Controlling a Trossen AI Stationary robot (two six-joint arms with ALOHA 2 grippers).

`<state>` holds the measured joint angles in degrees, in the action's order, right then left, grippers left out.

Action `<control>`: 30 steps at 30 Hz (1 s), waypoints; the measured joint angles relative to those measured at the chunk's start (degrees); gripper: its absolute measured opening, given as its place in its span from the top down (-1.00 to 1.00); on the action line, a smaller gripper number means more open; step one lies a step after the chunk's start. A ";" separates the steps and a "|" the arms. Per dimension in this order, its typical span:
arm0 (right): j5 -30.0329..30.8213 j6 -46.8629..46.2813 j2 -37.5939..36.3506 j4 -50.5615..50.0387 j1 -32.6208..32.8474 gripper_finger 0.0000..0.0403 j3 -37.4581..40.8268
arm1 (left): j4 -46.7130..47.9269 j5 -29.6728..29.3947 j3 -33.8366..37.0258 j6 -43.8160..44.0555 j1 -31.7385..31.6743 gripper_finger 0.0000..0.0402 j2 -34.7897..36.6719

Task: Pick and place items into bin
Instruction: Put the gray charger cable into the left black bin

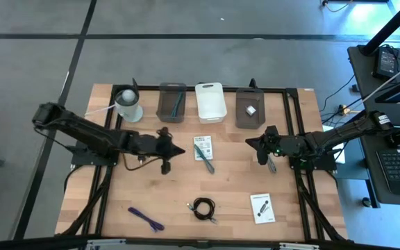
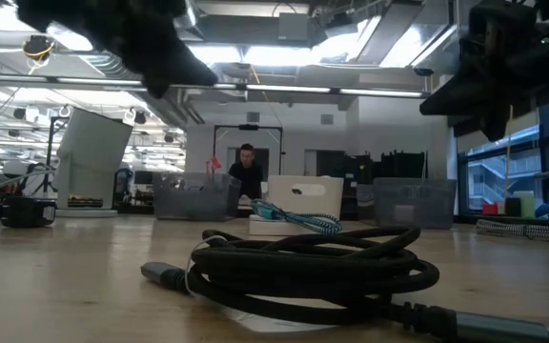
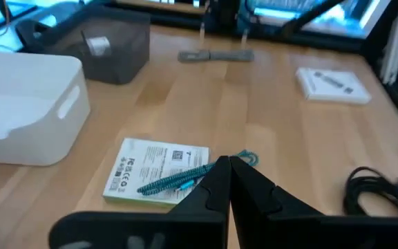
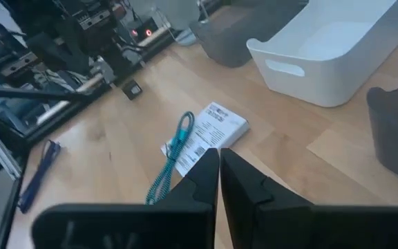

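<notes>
Both claws are pinched closed and empty: left gripper must spread before descending onto the teal braided cord crossing the white printed box; right gripper waits.

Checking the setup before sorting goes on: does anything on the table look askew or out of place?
One oddity: a teal cord lies slanted across the white printed box at mid-table, overhanging its edge rather than resting on the wood. The coiled black cable and purple cable lie loose but undisturbed.
</notes>
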<state>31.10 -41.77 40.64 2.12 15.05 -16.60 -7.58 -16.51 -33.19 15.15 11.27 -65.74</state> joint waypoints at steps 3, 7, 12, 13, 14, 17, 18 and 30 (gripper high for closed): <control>0.70 -0.16 0.04 2.04 0.01 0.90 0.00 | -0.01 0.02 2.59 0.11 0.00 0.99 6.02; 1.50 -0.33 0.11 4.78 0.00 0.91 0.00 | 0.79 0.01 3.92 -1.94 0.00 0.99 11.88; 1.50 -2.88 0.13 4.82 0.00 0.98 -0.11 | 1.47 0.12 3.92 -8.36 0.00 0.99 15.59; 1.50 -2.89 0.28 4.58 0.03 0.98 -0.46 | 1.50 0.11 3.92 -9.59 0.00 0.99 15.96; 1.51 -2.79 0.59 4.32 0.09 0.98 -1.22 | 1.58 0.13 3.92 -10.63 0.00 0.99 16.26; 1.50 -2.75 2.37 -1.16 0.22 0.99 -6.12 | 2.20 0.89 3.92 -12.79 -0.01 0.99 16.74; 1.36 -2.81 3.48 -4.91 0.22 0.99 -8.43 | 2.68 1.73 3.92 -13.40 -0.06 0.99 16.90; -11.68 -22.03 25.26 -65.79 -0.53 0.99 -41.05 | 8.02 4.65 3.92 -15.42 -2.06 0.99 16.95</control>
<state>19.42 -63.79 65.90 -63.67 14.52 -57.65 0.44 -11.87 -29.28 -0.26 9.20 -48.80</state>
